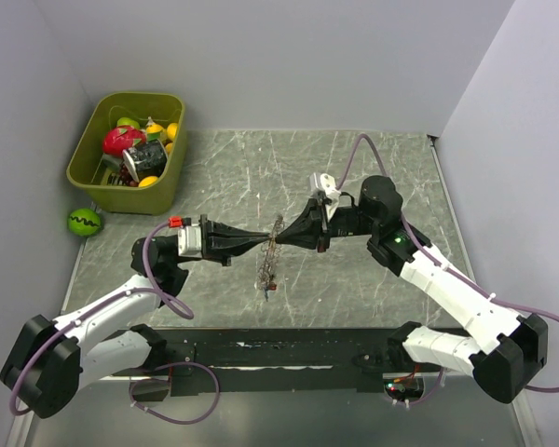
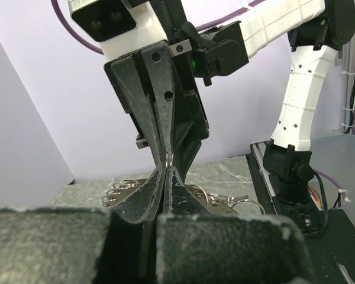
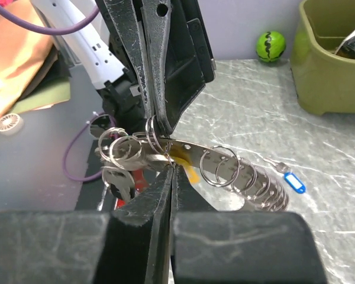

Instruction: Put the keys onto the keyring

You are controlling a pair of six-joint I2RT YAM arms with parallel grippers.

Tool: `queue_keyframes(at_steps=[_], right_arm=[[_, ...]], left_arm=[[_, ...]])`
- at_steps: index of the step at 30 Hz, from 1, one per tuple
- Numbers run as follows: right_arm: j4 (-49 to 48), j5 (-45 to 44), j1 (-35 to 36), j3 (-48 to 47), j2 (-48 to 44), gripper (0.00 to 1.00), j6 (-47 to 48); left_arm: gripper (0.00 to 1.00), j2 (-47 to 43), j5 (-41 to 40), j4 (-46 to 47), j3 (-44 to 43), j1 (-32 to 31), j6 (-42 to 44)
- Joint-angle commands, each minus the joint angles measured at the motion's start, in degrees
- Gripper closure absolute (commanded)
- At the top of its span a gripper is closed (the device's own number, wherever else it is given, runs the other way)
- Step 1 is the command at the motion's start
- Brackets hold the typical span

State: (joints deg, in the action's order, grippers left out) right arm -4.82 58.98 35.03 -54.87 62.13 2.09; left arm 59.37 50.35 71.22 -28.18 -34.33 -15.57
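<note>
The keyring (image 3: 236,168) is a flat silver strip with holes, strung with several split rings, and it is held up between both grippers (image 1: 270,253). Silver keys (image 3: 117,177) with a red and a yellow tag (image 3: 186,168) hang at its near end. Another key with a blue tag (image 3: 293,181) lies on the table. My left gripper (image 3: 155,131) (image 1: 264,243) is shut on one split ring at its top. My right gripper (image 3: 174,166) (image 1: 282,238) is shut, tip to tip with the left, pinching the lower edge of that ring. In the left wrist view my left gripper (image 2: 167,170) hides most of the keyring.
An olive bin (image 1: 93,177) full of toys stands at the back left, with a green ball (image 1: 84,222) beside it on the marble table. Grey walls close the left, back and right sides. The arm bases sit along the near edge.
</note>
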Motion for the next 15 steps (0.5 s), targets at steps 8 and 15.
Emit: queue_keyframes(at_steps=[8,15], right_arm=[[-0.4,-2.6,1.4,-2.2,1.0,0.96,1.0],[-2.7,-8.3,1.3,0.6,-4.7,0.47,-0.8]], left_arm=[[0.99,-2.9,1.5,2.7,-1.1,-0.2,0.8],[0.99,-4.6,1.9,-3.5,-1.3,-0.2,5.0]])
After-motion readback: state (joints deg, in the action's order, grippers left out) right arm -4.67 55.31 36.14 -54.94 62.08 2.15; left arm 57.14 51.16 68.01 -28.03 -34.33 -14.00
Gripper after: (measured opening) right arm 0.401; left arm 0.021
